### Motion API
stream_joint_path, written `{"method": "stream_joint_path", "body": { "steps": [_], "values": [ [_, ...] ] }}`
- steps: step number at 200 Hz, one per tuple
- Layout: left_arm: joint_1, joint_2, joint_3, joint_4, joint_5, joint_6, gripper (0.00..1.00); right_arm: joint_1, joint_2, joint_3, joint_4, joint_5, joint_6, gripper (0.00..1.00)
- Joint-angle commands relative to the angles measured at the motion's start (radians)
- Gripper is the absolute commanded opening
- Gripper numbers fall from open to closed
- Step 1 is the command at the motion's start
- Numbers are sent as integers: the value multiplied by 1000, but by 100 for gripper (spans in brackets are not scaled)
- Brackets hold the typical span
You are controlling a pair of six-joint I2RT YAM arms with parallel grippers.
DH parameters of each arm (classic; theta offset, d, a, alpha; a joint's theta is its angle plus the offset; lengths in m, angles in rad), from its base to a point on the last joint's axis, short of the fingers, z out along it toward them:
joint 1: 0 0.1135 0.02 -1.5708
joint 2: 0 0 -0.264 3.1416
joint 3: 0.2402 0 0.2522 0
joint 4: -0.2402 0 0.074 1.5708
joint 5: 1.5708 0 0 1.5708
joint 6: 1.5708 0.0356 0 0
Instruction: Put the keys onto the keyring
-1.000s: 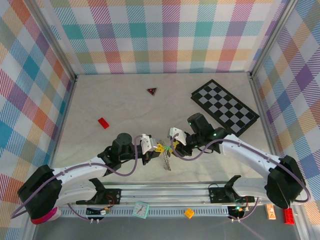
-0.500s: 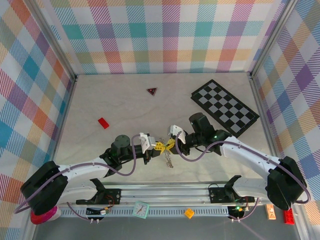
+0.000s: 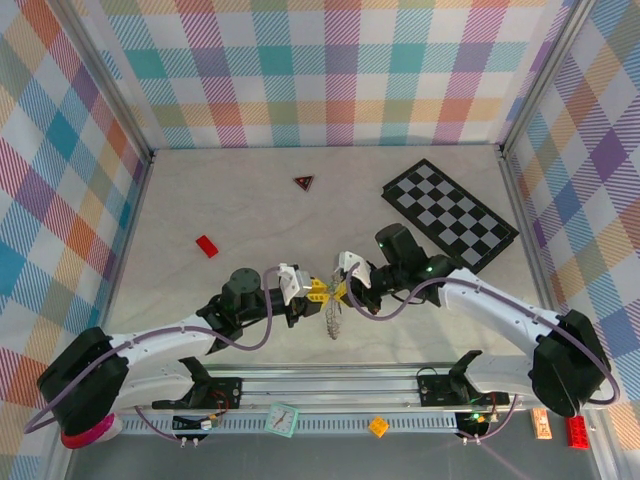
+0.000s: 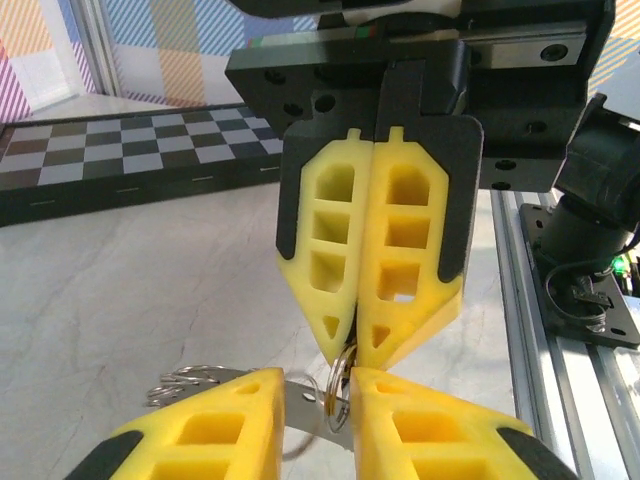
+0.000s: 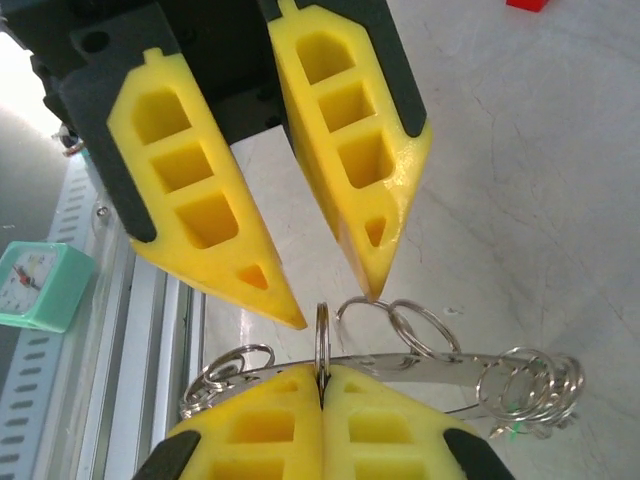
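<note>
Silvery wire sits at the heart of this. The keyring [image 5: 322,335] stands on edge at the lower middle of the right wrist view, nipped between the closed tips of the right pincer [image 5: 322,375]. The keys [image 3: 333,322] dangle beneath as a pale bunch just below the centre of the top view. Whether they touch the counter [image 3: 250,210] I cannot tell. In the right wrist view a flat metal strip runs off to the right, with more small loops bunched at its end. From the top of that frame the left pincer [image 5: 335,305] faces the ring with its yellow fingers parted, one tip on each side, neither visibly pressing it. In its own camera the gap between its fingers is plain, with the strip lying across it. The step in hand looks like a regrip in the middle of threading, with the right arm carrying the load. The next move calls for the left pincer to take a fresh, exact bite on a key or on the ring's split end. Meanwhile the right must hold firm so the limp bunch neither swings nor slips.
</note>
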Motion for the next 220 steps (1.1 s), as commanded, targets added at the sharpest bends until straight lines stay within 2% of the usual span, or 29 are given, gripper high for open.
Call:
{"method": "stream_joint_path", "body": {
  "steps": [1,48,118,198,220],
  "values": [
    [-2,-36,55,-182,-19,73,24,13,18,88,-134,30,-91,0],
    [-2,-39,111,-318,13,115,26,50,67,178,-263,108,-162,0],
    [-2,12,159,-331,59,146,24,100,119,261,-313,139,-205,0],
    [-1,12,149,-344,76,161,0,98,76,215,-252,123,-150,0],
    [-1,-3,119,-291,70,142,0,62,29,152,-203,87,-111,18]
  ]
}}
